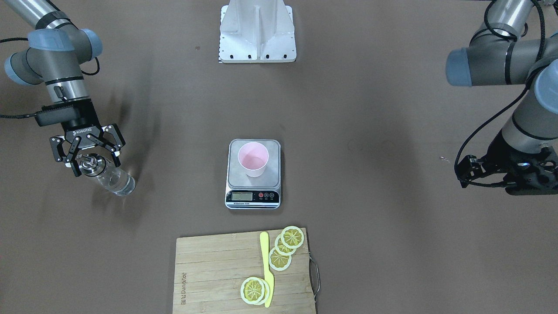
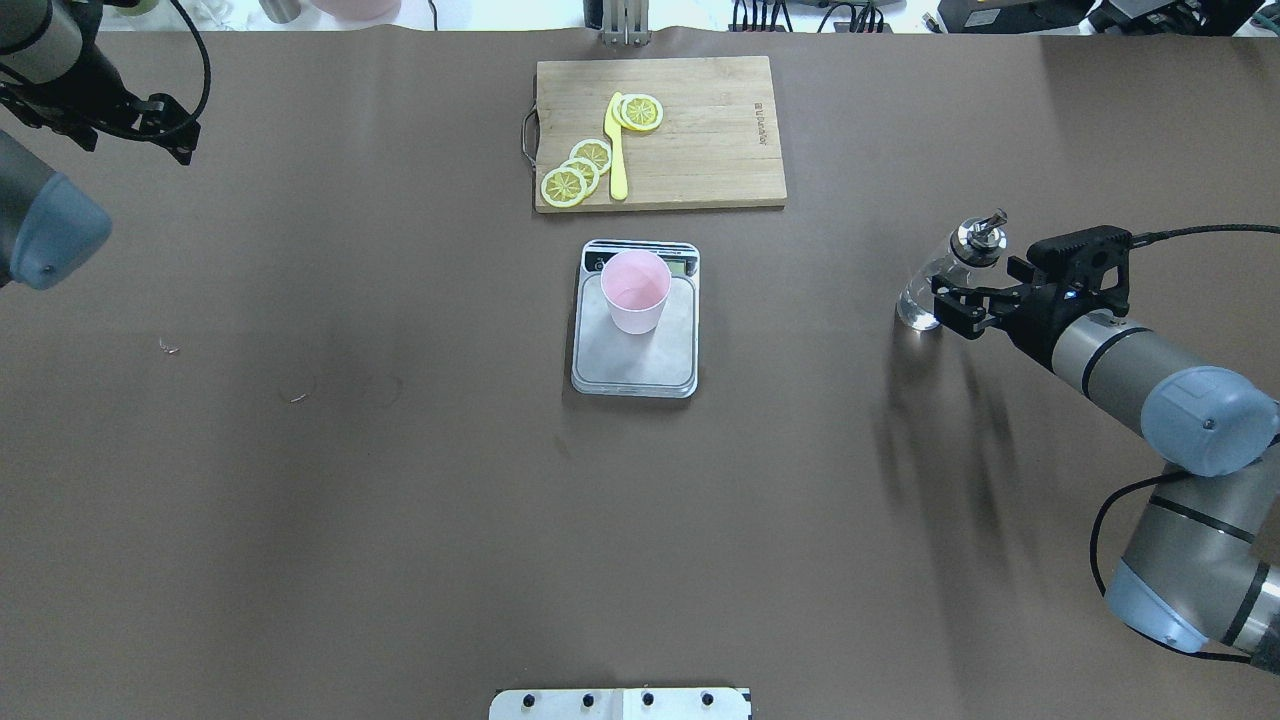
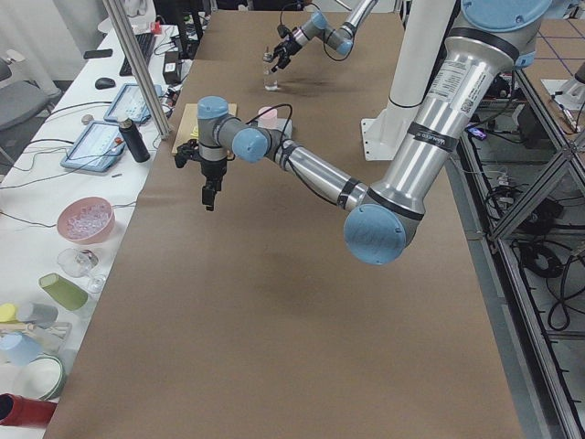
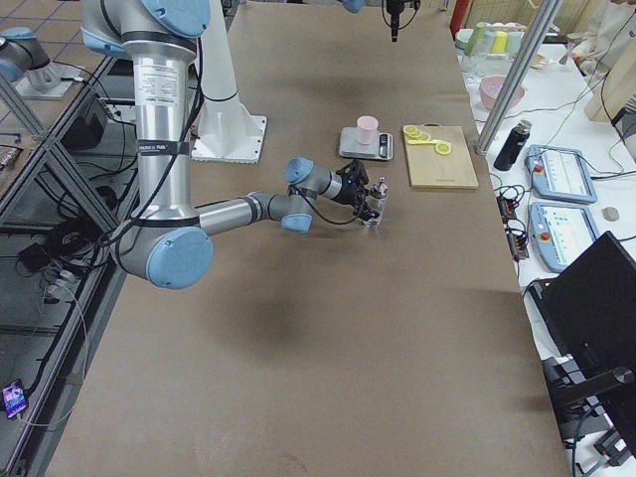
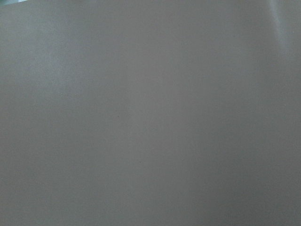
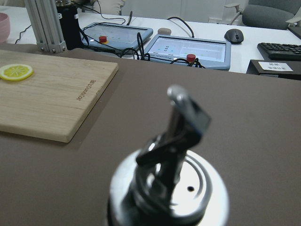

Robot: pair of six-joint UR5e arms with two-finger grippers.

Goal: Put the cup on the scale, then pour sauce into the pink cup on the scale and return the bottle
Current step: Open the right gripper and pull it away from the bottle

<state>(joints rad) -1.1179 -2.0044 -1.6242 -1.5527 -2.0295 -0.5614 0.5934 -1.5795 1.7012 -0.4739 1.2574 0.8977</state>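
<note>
The pink cup stands upright on the steel scale at the table's middle; both also show in the overhead view, cup and scale. The clear glass bottle with clear sauce stands upright on the table far to the robot's right. My right gripper is open, its fingers on either side of the bottle's neck. The metal spout cap shows in the lower middle of the right wrist view. My left gripper hangs above bare table far to the left, empty; it is open.
A wooden cutting board with lemon slices and a yellow knife lies beyond the scale on the operators' side. The robot's white base plate sits at the near edge. The left wrist view shows only brown table.
</note>
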